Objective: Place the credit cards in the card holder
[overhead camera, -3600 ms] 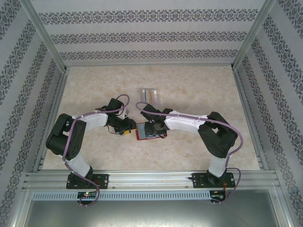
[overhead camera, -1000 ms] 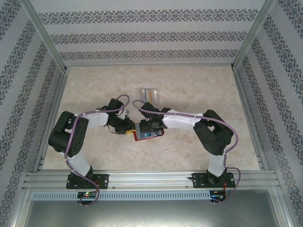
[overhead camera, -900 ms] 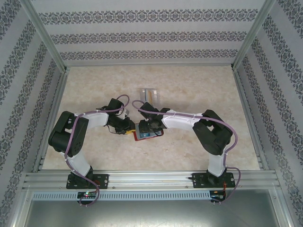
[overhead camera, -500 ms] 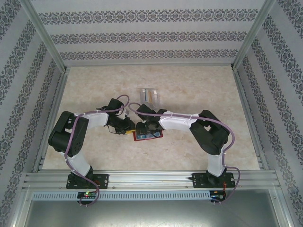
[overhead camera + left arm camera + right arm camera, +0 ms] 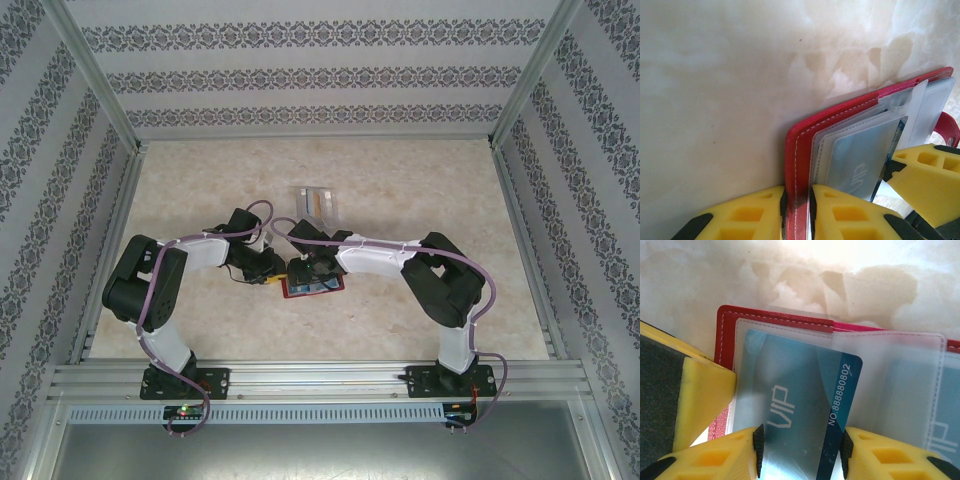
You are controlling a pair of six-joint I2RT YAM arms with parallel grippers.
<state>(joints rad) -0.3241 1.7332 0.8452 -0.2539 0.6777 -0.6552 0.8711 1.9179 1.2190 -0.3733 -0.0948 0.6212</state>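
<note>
Red folding wallet (image 5: 799, 145): cover clamped between jaws of left gripper (image 5: 797, 202).
Blue plastic card (image 5: 795, 390): under part-open jaws of right gripper (image 5: 800, 455), in clear pocket (image 5: 890, 385).

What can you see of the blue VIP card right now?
The blue VIP card is thin, glossy plastic with rounded corners, white VIP lettering and a printed number on a darker stripe. It lies flat on the open red card holder, partly covered by a clear pocket. The right claw is over it with its yellow fingers part open.
</note>
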